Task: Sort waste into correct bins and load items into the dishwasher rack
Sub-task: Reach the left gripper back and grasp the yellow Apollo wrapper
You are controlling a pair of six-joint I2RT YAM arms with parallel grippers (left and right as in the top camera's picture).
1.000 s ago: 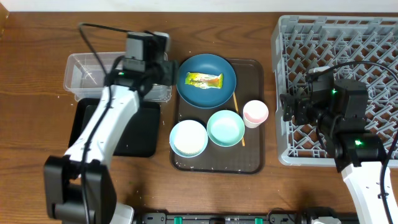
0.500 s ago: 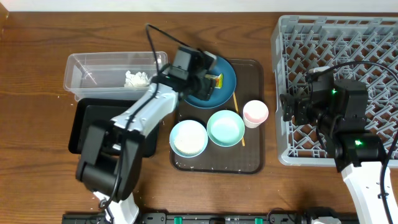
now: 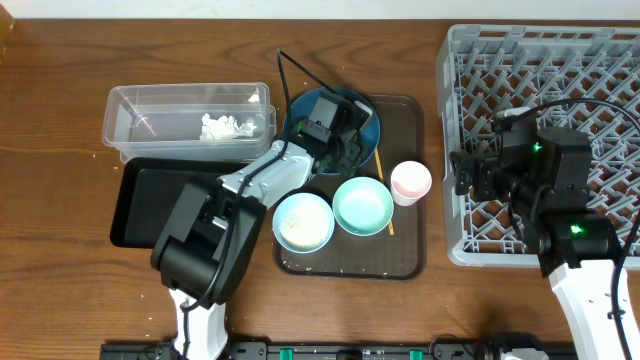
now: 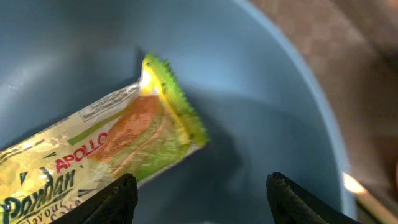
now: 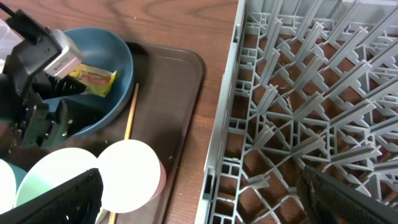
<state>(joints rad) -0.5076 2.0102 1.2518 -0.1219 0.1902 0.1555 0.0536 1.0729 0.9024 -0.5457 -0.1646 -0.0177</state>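
My left gripper [image 3: 338, 135] is open low over the dark-blue plate [image 3: 370, 115], its jaws [image 4: 202, 199] beside the right end of the yellow-orange snack wrapper [image 4: 106, 149], which lies on the plate [image 4: 267, 93]. Crumpled white tissue [image 3: 222, 126] lies in the clear tub [image 3: 130, 110]. The black tray [image 3: 140, 205] sits in front of it. The white bowl [image 3: 303, 222], mint bowl [image 3: 363, 205], white-pink cup [image 3: 411, 182] and wooden stick [image 3: 381, 172] sit on the brown tray. My right gripper [image 3: 470, 175] is open and empty at the left edge of the grey rack [image 3: 560, 60].
The brown serving tray [image 3: 400, 262] holds the dishes in the middle of the wooden table. In the right wrist view the rack's left wall [image 5: 227, 112] stands close to the tray, with the cup [image 5: 127, 174] just left of it.
My left arm has swung right from the clear tub to the blue plate and lowered over the wrapper. The tissue now lies in the tub. The right arm has not moved.
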